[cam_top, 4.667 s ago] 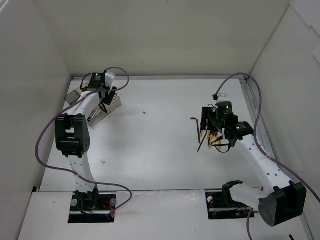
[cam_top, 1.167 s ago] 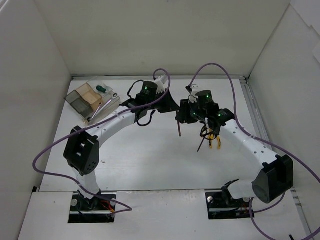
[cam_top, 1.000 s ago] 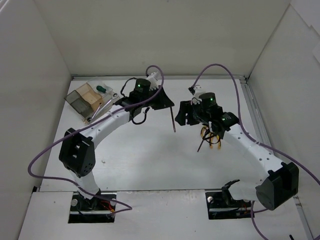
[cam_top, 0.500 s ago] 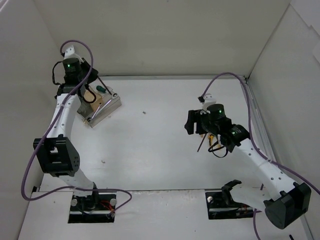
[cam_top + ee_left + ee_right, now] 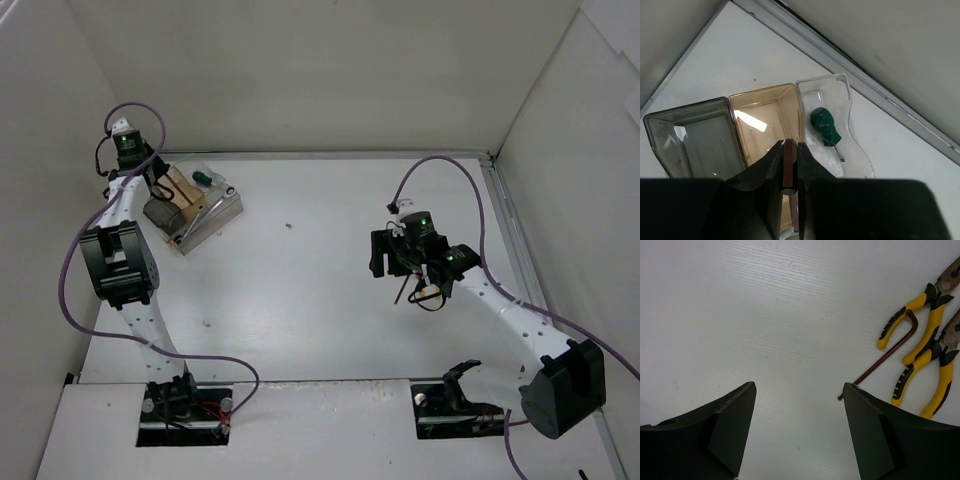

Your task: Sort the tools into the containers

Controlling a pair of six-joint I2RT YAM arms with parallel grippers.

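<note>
My left gripper (image 5: 789, 145) is shut on a thin dark brown hex rod (image 5: 788, 167), held above the brown-tinted box (image 5: 765, 107) of the containers (image 5: 200, 208). The clear box beside it (image 5: 850, 150) holds a green-handled screwdriver (image 5: 824, 126). A grey box (image 5: 690, 140) sits on the other side. In the top view a silver wrench (image 5: 203, 216) lies in the containers. My right gripper (image 5: 800, 385) is open above bare table. Just to its right lie two yellow-handled pliers (image 5: 914, 322) (image 5: 935, 375) and a dark bent rod (image 5: 885, 362).
White walls close in the table on the left, back and right. A metal rail (image 5: 880, 95) runs along the back edge behind the containers. Purple cables (image 5: 445, 165) loop over both arms. The arm bases (image 5: 185, 400) sit at the near edge.
The left arm has swung from the table's middle back to the containers at far left, carrying the rod. The right gripper has drawn back toward the pliers, and its jaws have widened.
</note>
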